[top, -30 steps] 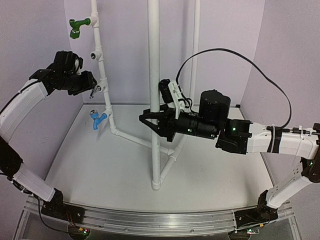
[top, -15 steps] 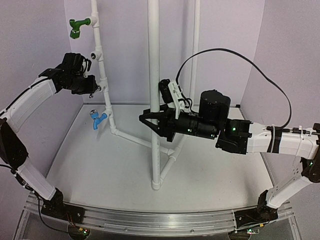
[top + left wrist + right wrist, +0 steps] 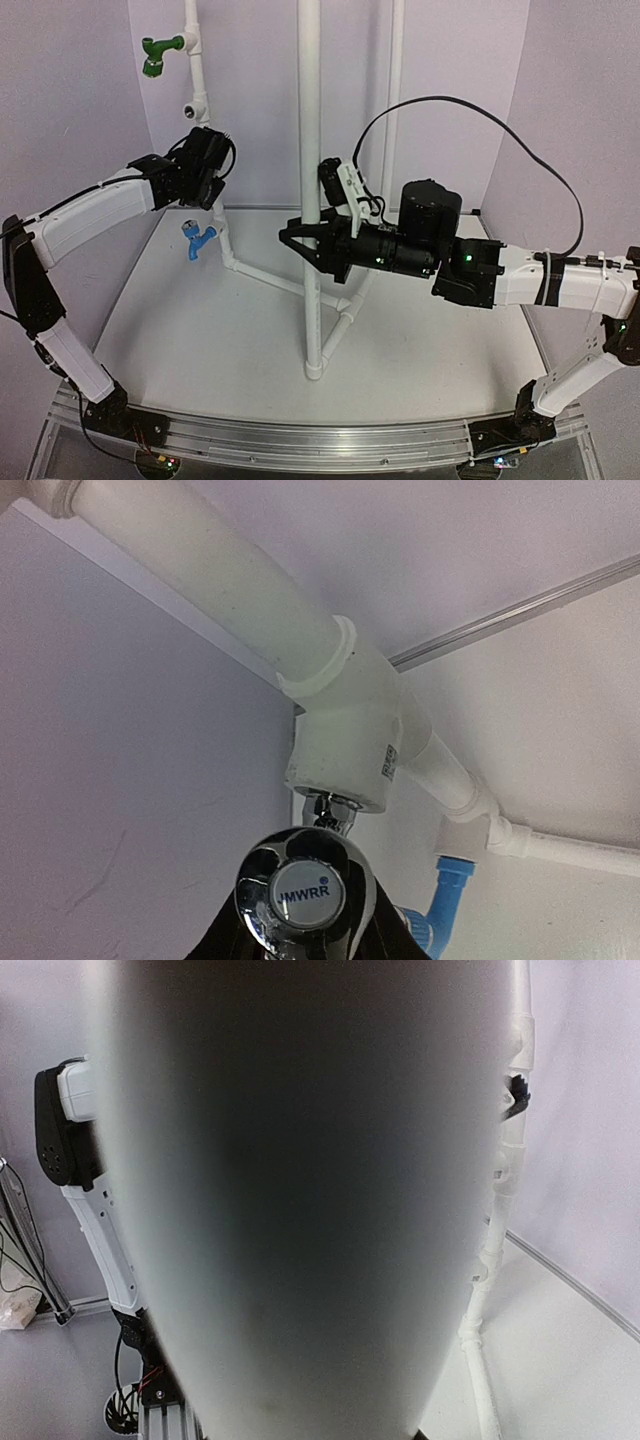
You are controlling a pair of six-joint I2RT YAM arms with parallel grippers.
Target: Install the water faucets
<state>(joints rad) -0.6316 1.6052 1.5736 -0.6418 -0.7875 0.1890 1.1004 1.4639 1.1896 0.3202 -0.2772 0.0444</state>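
Note:
My left gripper is shut on the silver chrome faucet. It holds the faucet against the thin white pipe at the back left. In the left wrist view the faucet's threaded end sits in the mouth of a white tee fitting, and my black fingers flank its round handle. The blue faucet is mounted on the tee below and also shows in the left wrist view. My right gripper straddles the thick upright pipe, which fills the right wrist view and hides the fingers there.
A green faucet is mounted high on the thin pipe. A tee below it has no faucet in it. Slanted pipes run across the floor to the upright's base. A black cable loops above the right arm.
My left gripper has swung right from just left of the thin pipe to in front of it; the silver faucet was already at the tee. The right arm has not moved.

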